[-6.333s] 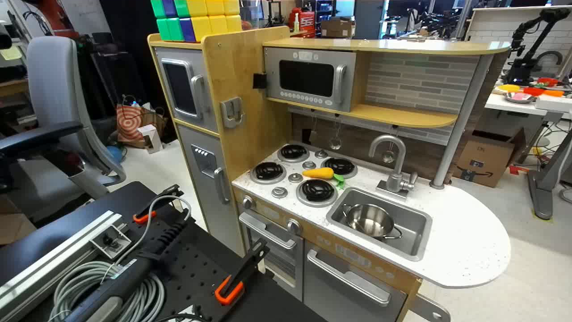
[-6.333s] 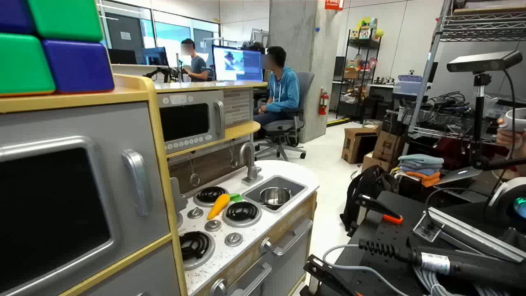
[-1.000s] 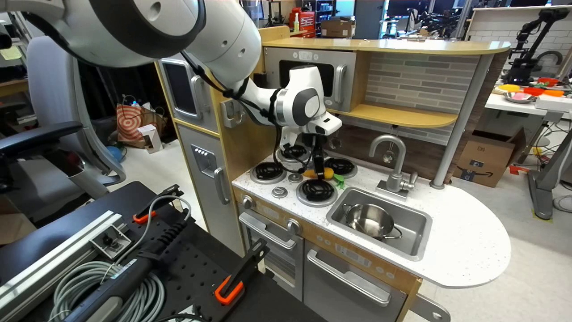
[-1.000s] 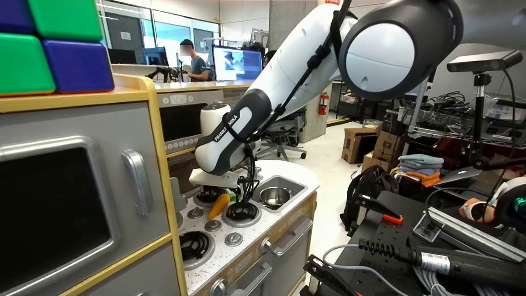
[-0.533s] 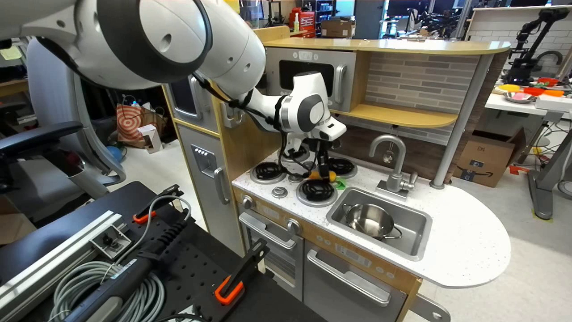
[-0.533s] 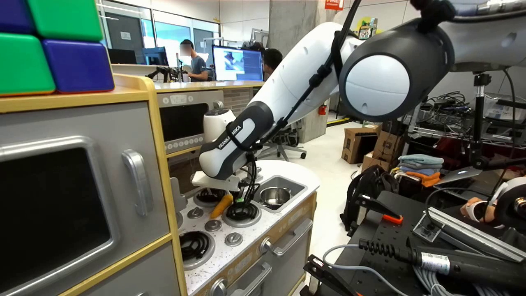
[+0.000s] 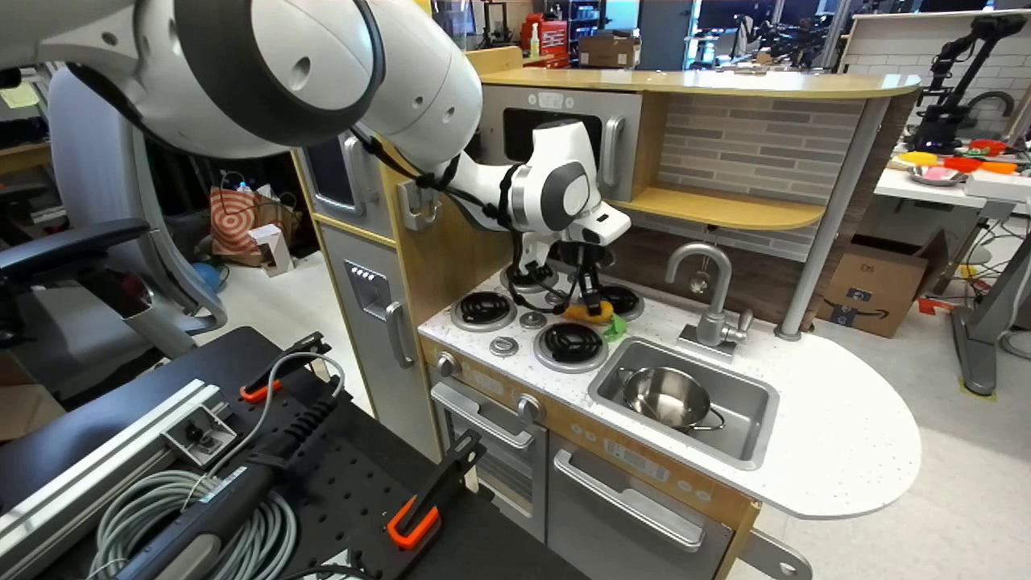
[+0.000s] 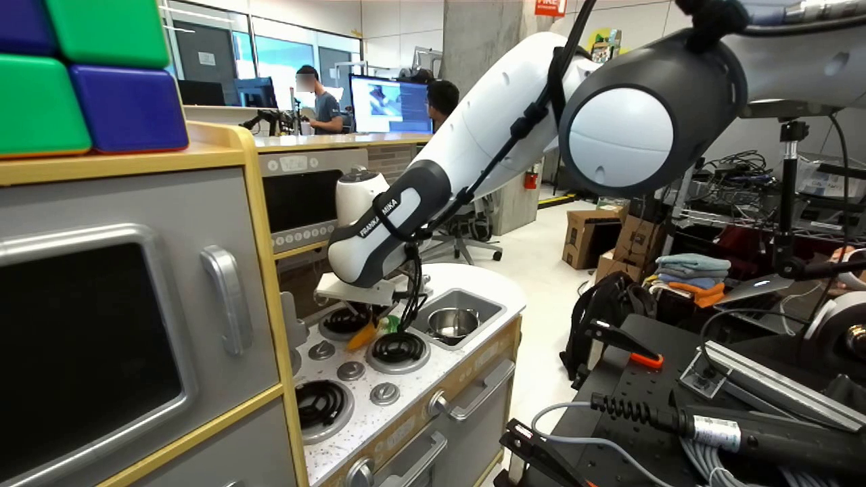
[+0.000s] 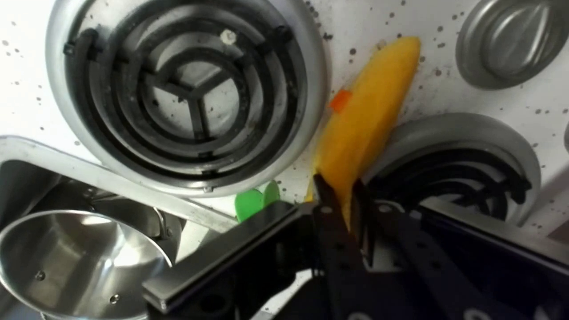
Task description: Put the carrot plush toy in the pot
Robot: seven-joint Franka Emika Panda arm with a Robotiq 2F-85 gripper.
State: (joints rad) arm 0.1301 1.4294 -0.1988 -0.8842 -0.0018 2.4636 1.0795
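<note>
The gripper [image 9: 338, 189] is narrow, its fingers [image 9: 325, 198] pinching the carrot [image 9: 373, 106] between them. In the wrist view the carrot's long axis runs from between the fingertips up and somewhat to the right, so most of the yellow body that shows lies ahead of the fingers. The tapered end points away from the gripper, passing left of a knob [image 9: 511, 44] that sits ahead and to the right. The green leaves [image 9: 249, 204] lie at the other end, left of the fingers and near the sink [image 9: 133, 190]. A small orange patch [image 9: 340, 101] shows on the carrot's left flank. One burner [image 9: 193, 93] lies ahead and left of the fingertips, another burner [image 9: 453, 164] just to their right, partly hidden. In both exterior views the carrot is at the fingertips, slantwise among the burners, leaves toward the sink and tip away from it; whether it touches the counter [image 7: 846, 427], I cannot tell. The pot [image 9: 84, 262] stands upright in the sink, left of the gripper in the wrist view, well apart from the carrot. In an exterior view the faucet [image 7: 719, 294] stands to the right of the gripper.
</note>
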